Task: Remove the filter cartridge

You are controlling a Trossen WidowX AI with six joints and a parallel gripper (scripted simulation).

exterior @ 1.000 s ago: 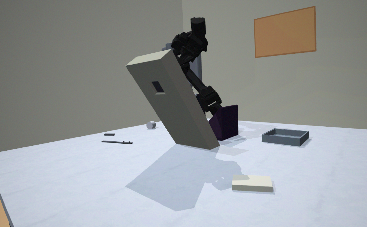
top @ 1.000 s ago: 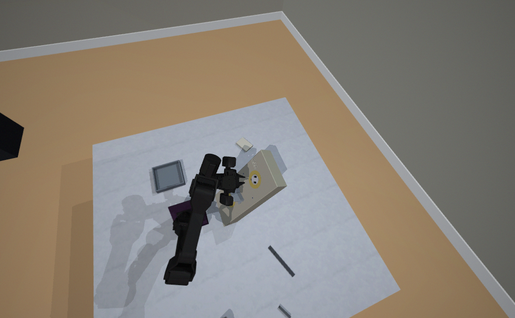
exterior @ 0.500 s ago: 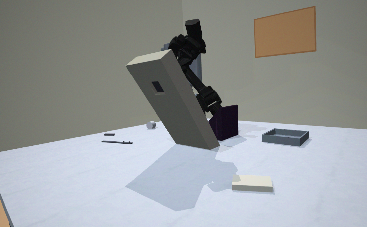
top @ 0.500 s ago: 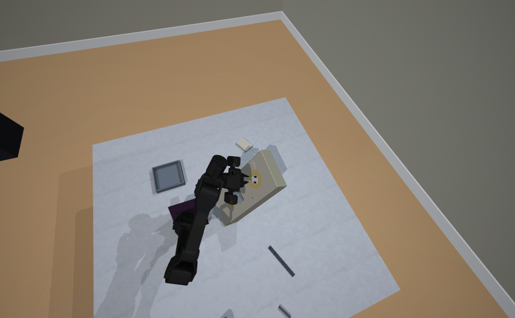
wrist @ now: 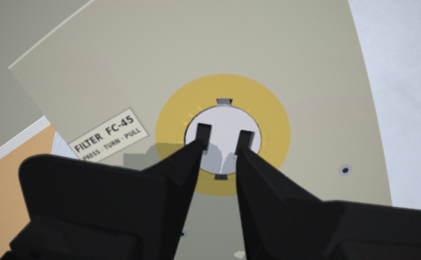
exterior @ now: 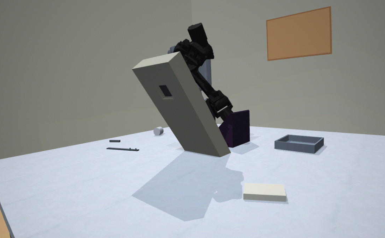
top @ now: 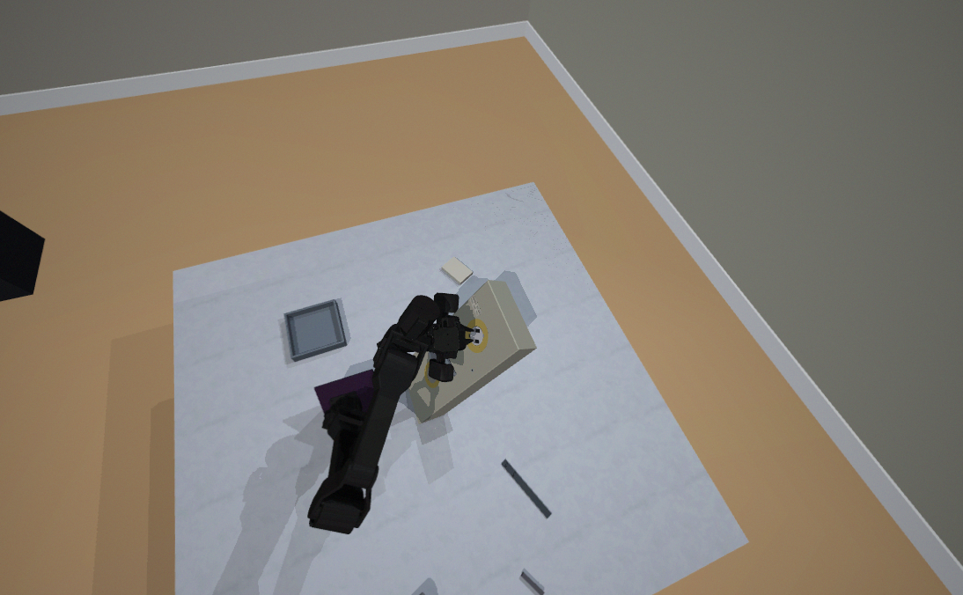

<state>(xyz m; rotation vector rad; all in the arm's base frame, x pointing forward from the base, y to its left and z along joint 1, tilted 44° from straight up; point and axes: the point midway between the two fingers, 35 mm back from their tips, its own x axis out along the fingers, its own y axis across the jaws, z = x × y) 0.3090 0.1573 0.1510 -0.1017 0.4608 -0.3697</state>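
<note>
The filter cartridge (top: 479,336) (wrist: 225,119) sits in the leaning beige panel (top: 503,328) (exterior: 173,118) (wrist: 287,46), inside a yellow ring (wrist: 225,86). Its pale round face has two dark slots, left (wrist: 205,131) and right (wrist: 247,135), and a small red mark shows at its left edge. My gripper (top: 470,336) (wrist: 220,151) is partly open, with nothing between the fingers. One fingertip is at the lower part of each slot; how deep they reach I cannot tell. The panel hides the fingertips in the exterior view. The grey tray (top: 315,328) (exterior: 294,146) is empty.
A cream block (top: 456,269) (exterior: 264,189) lies near the panel. A purple block (top: 343,389) (exterior: 240,130) stands at the arm's base, between panel and tray. A long dark bar (top: 525,488) (exterior: 122,149), a short bar (exterior: 114,141) and a grey cylinder (exterior: 157,131) lie on the table.
</note>
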